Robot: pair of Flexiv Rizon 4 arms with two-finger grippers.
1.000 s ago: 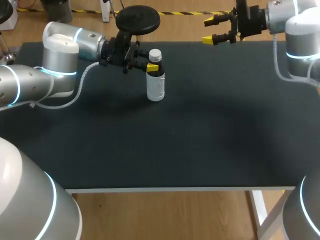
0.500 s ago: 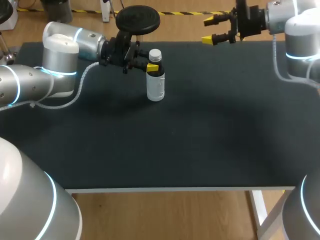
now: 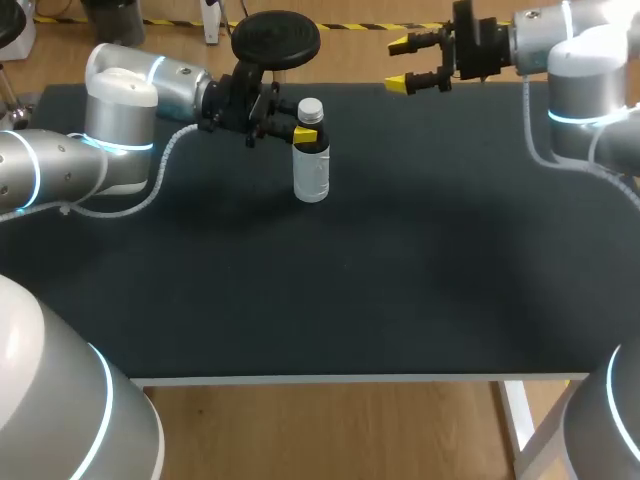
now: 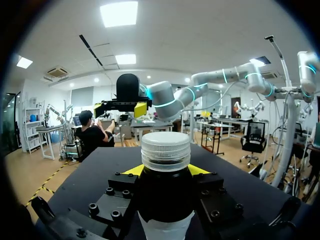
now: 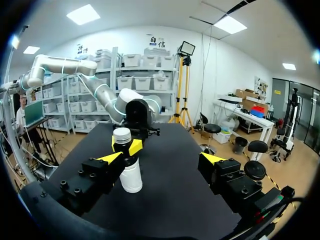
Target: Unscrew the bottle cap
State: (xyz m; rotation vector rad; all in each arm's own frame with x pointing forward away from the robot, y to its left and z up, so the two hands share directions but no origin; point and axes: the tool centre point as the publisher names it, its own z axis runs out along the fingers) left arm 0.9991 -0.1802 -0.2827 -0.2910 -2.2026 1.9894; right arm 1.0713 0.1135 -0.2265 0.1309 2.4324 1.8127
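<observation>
A small bottle [image 3: 311, 172] with a dark neck, a pale label and a white ribbed cap [image 3: 310, 108] stands upright on the black table [image 3: 400, 260], at the far left of middle. My left gripper [image 3: 305, 135] comes in from the left and is shut on the bottle just under the cap. In the left wrist view the cap [image 4: 165, 150] rises above the left gripper [image 4: 165, 170], whose yellow tips flank the bottle [image 4: 166, 200]. My right gripper [image 3: 397, 65] hangs open over the table's far edge, right of the bottle. In the right wrist view the bottle [image 5: 130, 172] stands ahead of the right gripper [image 5: 161, 159].
My left arm [image 3: 120, 110] and its grey cable [image 3: 160, 180] lie over the table's far left part. The right arm [image 3: 570, 80] enters at the far right corner. The table's near edge [image 3: 350, 378] runs across the front.
My right gripper has shifted left along the far edge, closer to the bottle, still open. The left gripper and the bottle have stayed put.
</observation>
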